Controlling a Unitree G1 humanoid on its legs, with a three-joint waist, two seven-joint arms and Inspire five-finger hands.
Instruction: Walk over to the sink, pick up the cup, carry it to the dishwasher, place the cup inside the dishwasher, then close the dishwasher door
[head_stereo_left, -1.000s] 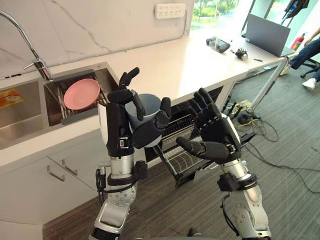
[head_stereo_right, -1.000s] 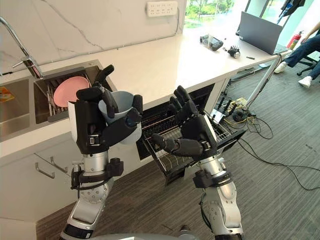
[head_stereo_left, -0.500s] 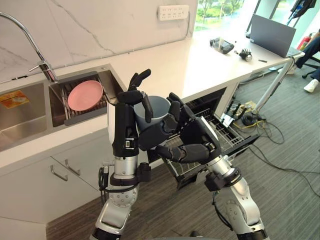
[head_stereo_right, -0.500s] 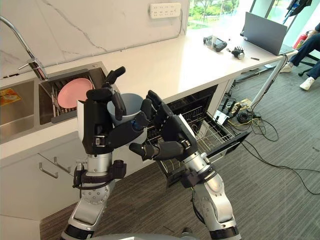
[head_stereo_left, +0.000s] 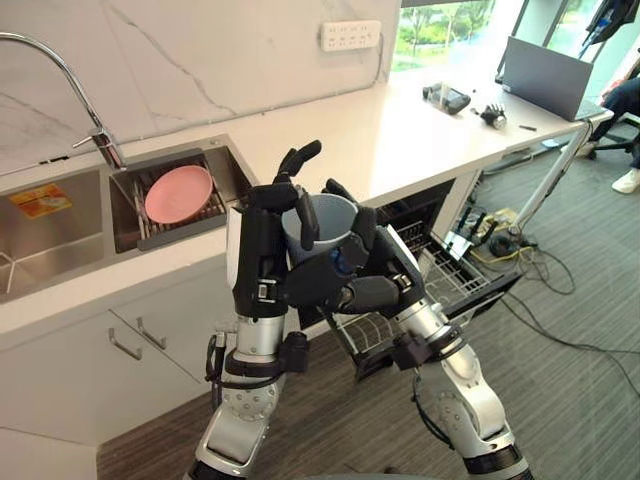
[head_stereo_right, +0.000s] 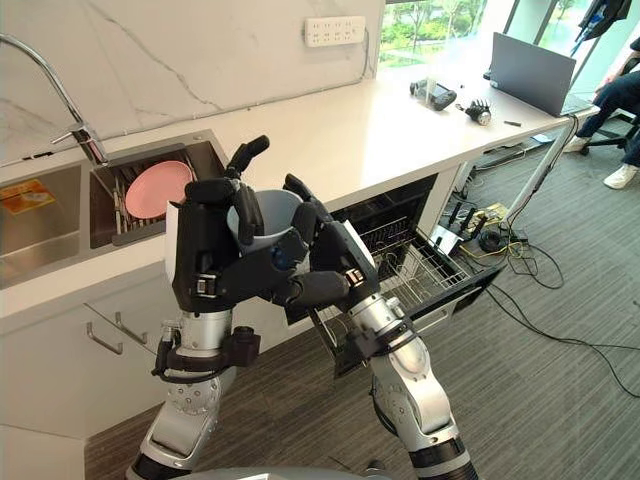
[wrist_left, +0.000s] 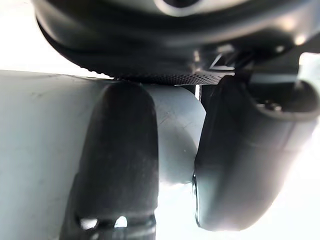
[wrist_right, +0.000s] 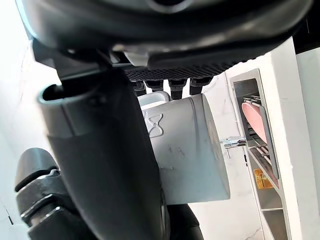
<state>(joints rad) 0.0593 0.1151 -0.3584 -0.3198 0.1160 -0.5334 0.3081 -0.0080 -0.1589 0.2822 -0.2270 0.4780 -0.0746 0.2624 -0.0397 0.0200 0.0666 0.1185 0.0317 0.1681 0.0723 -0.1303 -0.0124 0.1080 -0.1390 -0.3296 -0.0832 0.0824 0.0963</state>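
A long white stone countertop (head_stereo_left: 400, 140) is taken as landmark. Behind it a white grey-veined marble wall (head_stereo_left: 200, 50) is seen, with a white socket strip (head_stereo_left: 350, 34) mounted on it. Below it white cabinet fronts (head_stereo_left: 60, 380) with metal bar handles (head_stereo_left: 124, 346) are fitted. Dark wood-look plank floor (head_stereo_left: 340, 420) lies at its foot, grey striped carpet (head_stereo_left: 590, 260) beside it. Daylight and greenery are shown through a window (head_stereo_left: 435, 25) behind its far end, where a grey laptop (head_stereo_left: 545, 78) is set.

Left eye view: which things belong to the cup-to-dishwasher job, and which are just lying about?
Job in hand:
cup, gripped by the left hand
right hand, up against the cup
open dishwasher
sink

Lying about:
pink plate in the drainer
laptop
socket strip
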